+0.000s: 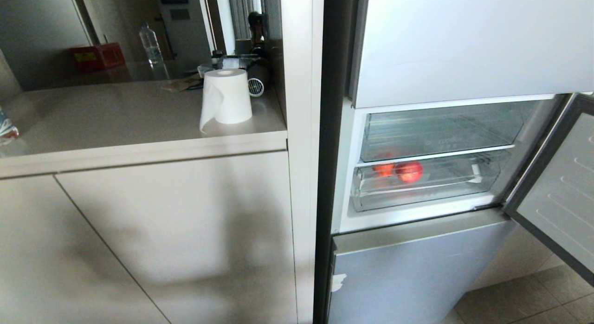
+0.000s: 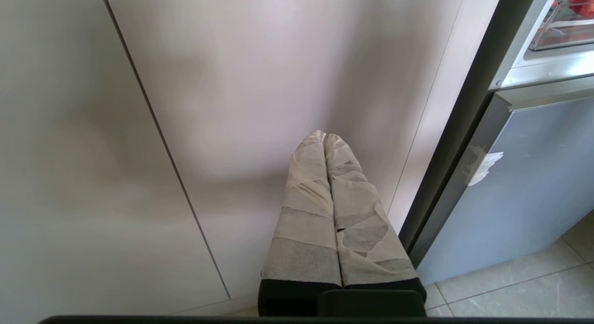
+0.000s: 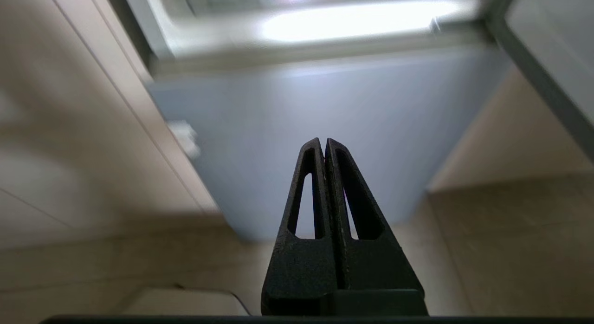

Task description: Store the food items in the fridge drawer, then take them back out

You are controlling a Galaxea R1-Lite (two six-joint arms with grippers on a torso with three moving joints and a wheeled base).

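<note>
Beige kitchen cabinets beside open fridge; food items (image 1: 409, 171) lying inside fridge drawer (image 1: 417, 194). Both grippers, left gripper (image 2: 325, 137) and right gripper (image 3: 324, 142), pressed together, empty, below drawer. Probably retrieval step: next, reaching up, spreading, grasping.

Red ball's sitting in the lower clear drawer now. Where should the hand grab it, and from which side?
Probably across the red ball's round middle, coming in from the open front and slightly above. The drawer's clear front lip stands before its lower half, and the shelf sits close overhead, so a straight top-down reach looks blocked. A second reddish item sits just to its left, so close front to back.
</note>
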